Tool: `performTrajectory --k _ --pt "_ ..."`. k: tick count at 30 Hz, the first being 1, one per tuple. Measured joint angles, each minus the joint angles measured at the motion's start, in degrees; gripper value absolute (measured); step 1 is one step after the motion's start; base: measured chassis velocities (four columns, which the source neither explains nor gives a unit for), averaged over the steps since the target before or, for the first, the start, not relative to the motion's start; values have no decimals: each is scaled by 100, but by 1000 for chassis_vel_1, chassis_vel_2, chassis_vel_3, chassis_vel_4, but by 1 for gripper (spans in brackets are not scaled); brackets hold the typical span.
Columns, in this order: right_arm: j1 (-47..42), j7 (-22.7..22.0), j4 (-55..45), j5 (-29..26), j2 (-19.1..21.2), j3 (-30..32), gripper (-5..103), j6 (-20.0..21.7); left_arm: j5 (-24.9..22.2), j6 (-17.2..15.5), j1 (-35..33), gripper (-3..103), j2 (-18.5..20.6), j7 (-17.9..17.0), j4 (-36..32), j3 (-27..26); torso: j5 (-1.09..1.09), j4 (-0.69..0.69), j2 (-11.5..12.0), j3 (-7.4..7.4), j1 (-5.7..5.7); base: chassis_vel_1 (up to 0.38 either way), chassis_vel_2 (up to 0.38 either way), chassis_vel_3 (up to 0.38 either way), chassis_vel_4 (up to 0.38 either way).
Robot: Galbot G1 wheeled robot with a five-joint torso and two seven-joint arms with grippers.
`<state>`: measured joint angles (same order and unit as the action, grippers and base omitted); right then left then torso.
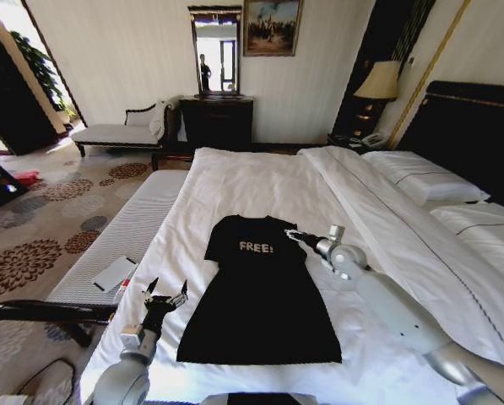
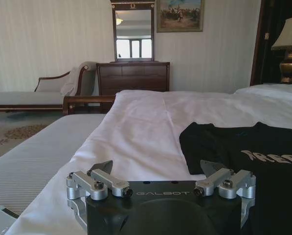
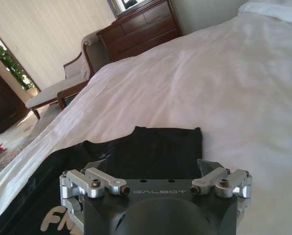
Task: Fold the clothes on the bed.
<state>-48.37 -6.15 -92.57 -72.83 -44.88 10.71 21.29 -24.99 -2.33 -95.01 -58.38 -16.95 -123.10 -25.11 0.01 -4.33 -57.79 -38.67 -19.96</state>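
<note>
Nearest the robot, at about 7 o'clock in the head view, the left gripper (image 1: pixel 167 297) hangs just above the white sheet, right beside the bottom left edge of the black T-shirt (image 1: pixel 260 304). Its two fingers (image 1: pixel 181 295) are spread wide and hold nothing. In the left wrist view the same left gripper (image 2: pixel 158 170) sits low over the sheet, with the shirt's sleeve just past it. The T-shirt lies flat and mostly spread out on the bed (image 1: pixel 260 181), front side up, with its neck pointing toward 12 o'clock (the white letters on the chest read "FREE!"). It sits near the foot end of the mattress, a bit left of the middle, and only its right sleeve is folded in. At about 2 o'clock from the shirt's middle, the right gripper (image 1: pixel 295 235) reaches in from the right side and hangs close to the shirt's right shoulder. In the right wrist view the right gripper (image 3: pixel 153 165) has its fingers (image 3: pixel 209 169) spread wide too, with nothing in them, right over the black cloth. A flat white card (image 1: pixel 114 273) lies on the grey bench (image 1: pixel 121 232) at 9 o'clock. Farther off, white pillows (image 1: pixel 425 179) rest at 2 o'clock. At 12 o'clock, far away, a dark dresser (image 1: pixel 217 121) stands by the wall.
</note>
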Motion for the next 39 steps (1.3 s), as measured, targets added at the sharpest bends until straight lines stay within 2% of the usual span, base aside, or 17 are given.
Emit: performTrajectory --k 2,6,7,10,11,12,16,19,28,39 --pt "-164 2 -72 4 49 149 99 0 -78 -57 88 100 35 -18 21 20 0 -1 0 0 0 0 0 0 0" --pt "-857 -6 -364 23 206 922 100 33 -594 -312 585 100 191 -111 190 162 -1 1 -1 0 1 0 0 0 0" --pt "-857 -6 -364 23 206 922 100 33 -594 -312 585 100 191 -111 190 162 -1 1 -1 0 1 0 0 0 0" --pt "-1233 -22 -523 19 246 1360 100 63 -1183 -482 999 100 278 -123 463 287 -1 2 0 0 0 0 0 0 0" --pt "-1233 -22 -523 19 246 1360 100 63 -1183 -482 999 100 278 -123 463 287 -1 2 0 0 0 0 0 0 0" --pt "-1374 -34 -577 18 256 1501 100 72 -1459 -540 1173 100 298 -121 597 346 -1 3 0 0 1 0 0 0 0" --pt "-1720 -74 -720 12 280 1817 100 126 -1998 -600 1635 100 306 62 937 523 -2 2 -1 0 1 0 0 0 0" --pt "-1904 -81 -783 13 281 1952 100 140 -2191 -618 1878 103 293 202 1081 635 -1 2 0 0 1 0 0 0 0" --pt "-2307 -172 -931 -21 286 2278 100 155 -2984 -808 2591 98 182 825 1748 1062 -1 3 0 -1 0 0 0 0 0" --pt "-2504 -179 -930 -54 305 2489 100 170 -3603 -886 3083 95 -26 956 2445 1341 -1 2 0 -1 0 0 0 0 0"
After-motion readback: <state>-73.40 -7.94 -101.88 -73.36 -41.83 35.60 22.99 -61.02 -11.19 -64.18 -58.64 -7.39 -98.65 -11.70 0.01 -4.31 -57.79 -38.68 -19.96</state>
